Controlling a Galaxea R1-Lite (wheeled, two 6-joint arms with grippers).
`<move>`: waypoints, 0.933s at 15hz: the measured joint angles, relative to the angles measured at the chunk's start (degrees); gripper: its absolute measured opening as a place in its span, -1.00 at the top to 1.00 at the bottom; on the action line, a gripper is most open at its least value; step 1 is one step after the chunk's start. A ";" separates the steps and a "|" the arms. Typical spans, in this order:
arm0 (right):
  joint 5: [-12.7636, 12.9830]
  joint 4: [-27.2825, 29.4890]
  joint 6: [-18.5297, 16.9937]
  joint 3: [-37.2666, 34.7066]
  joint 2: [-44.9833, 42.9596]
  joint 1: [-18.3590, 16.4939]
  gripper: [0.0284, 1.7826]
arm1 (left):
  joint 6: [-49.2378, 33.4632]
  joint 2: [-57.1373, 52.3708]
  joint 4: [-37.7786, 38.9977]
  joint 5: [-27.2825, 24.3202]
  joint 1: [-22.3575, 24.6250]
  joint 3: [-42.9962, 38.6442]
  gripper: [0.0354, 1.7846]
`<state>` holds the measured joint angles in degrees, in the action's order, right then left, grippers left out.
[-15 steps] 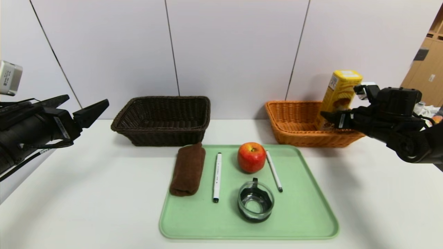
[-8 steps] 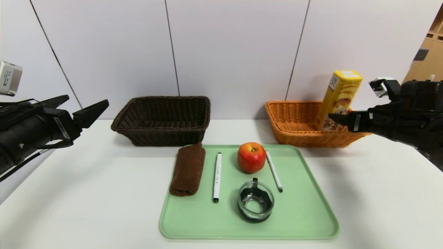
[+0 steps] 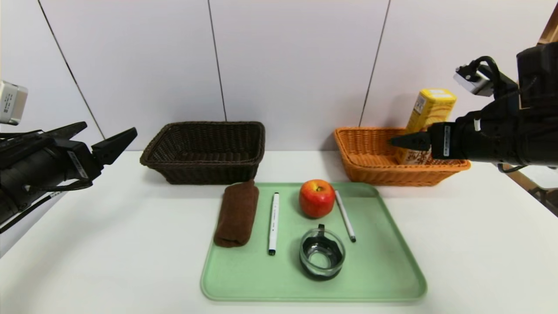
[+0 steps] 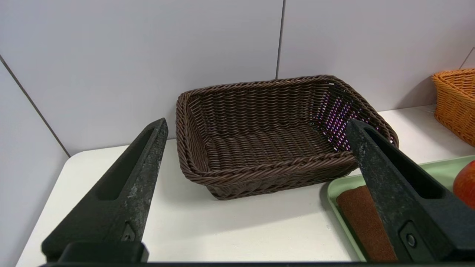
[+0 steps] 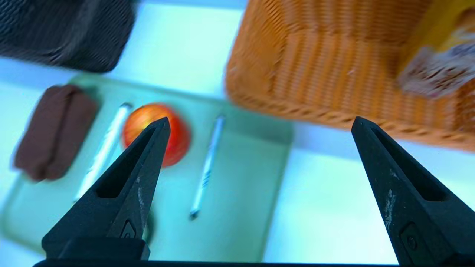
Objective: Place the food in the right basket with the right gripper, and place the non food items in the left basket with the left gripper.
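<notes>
The yellow snack box point(image 3: 429, 117) stands leaning in the orange right basket point(image 3: 370, 165), free of any grip. My right gripper point(image 3: 405, 141) hovers open and empty above that basket's front, its fingers pointing left; in its wrist view, the right gripper point(image 5: 259, 124) looks down on the tray. On the green tray point(image 3: 383, 270) lie the red-yellow apple point(image 3: 317, 198), a rolled brown towel point(image 3: 236, 213), two white pens point(image 3: 273, 222) point(image 3: 345, 216) and a glass cup point(image 3: 321, 255). The dark brown left basket point(image 3: 205, 170) holds nothing. My left gripper point(image 3: 109, 128) waits open at the far left.
The white table point(image 3: 479, 244) runs up to a pale panelled wall. Both baskets stand at the back, behind the tray. In the left wrist view the brown basket point(image 4: 274, 137) lies ahead of the open left gripper point(image 4: 256, 124), with the towel point(image 4: 365, 222) beside one finger.
My right gripper has let go of the snack box, drawn back to the right, then risen and swung left. The box stays leaning in the orange basket. The left arm has not moved.
</notes>
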<state>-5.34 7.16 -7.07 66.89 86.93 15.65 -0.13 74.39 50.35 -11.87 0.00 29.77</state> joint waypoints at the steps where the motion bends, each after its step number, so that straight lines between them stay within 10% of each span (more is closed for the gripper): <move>1: 1.29 4.61 -1.22 2.56 0.57 2.50 -0.89 | -0.02 -0.05 0.00 0.00 0.00 -0.20 -0.89; 14: 13.39 10.79 -2.38 10.07 19.71 14.88 -0.90 | 0.04 -0.09 2.24 0.00 0.00 -1.99 -0.89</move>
<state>8.05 17.94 -9.45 76.96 106.64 30.54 -0.10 74.30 52.59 -11.87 0.00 27.78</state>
